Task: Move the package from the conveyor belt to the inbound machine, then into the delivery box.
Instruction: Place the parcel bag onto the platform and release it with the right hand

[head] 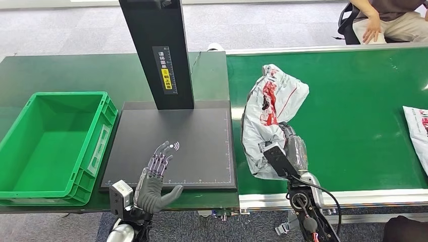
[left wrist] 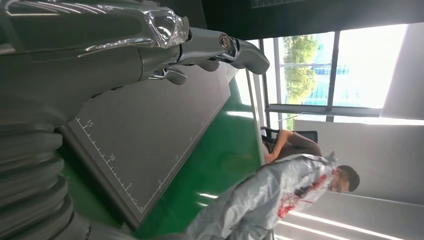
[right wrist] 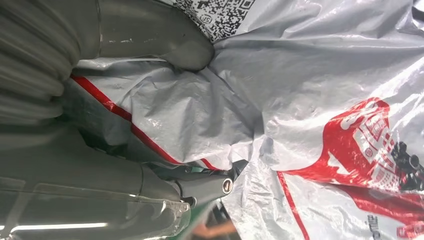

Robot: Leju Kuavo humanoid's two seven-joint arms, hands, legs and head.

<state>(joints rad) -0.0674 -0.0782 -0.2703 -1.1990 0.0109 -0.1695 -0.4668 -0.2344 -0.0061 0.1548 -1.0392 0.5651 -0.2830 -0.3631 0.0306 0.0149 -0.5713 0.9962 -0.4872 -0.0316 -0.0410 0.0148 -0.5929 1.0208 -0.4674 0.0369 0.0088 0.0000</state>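
Green crate (head: 53, 146): plastic, nothing in it, just beyond and to the outer side of the left hand, on the dark table.
Left hand (head: 155, 176): fingers straight and spread, thumb out to the side, holds nothing; hovers over the near edge of the black platform, palm up toward the camera.
Black platform (head: 192, 146): flat scale plate of the inbound machine, ruler marks along its edges, a white signal icon just past the left fingertips (head: 164, 147); sits between the crate and the belt.
Black post (head: 157, 50): stands upright at the platform's far edge, yellow and white label on its face, well ahead of the left hand.
Package (head: 267, 108): grey-white crumpled plastic mailer with red print, lifted up on end above the green conveyor belt (head: 353, 116), near the belt's edge beside the platform.
Right hand (head: 291, 151): closed around the package's lower part; in the right wrist view the thumb (right wrist: 170, 42) presses into the plastic near a QR code, fingers wrap the other side.
Second parcel (head: 418, 133): flat on the belt, well to the outer side of the right hand.
Person (head: 383, 20): seated beyond the belt's far edge.
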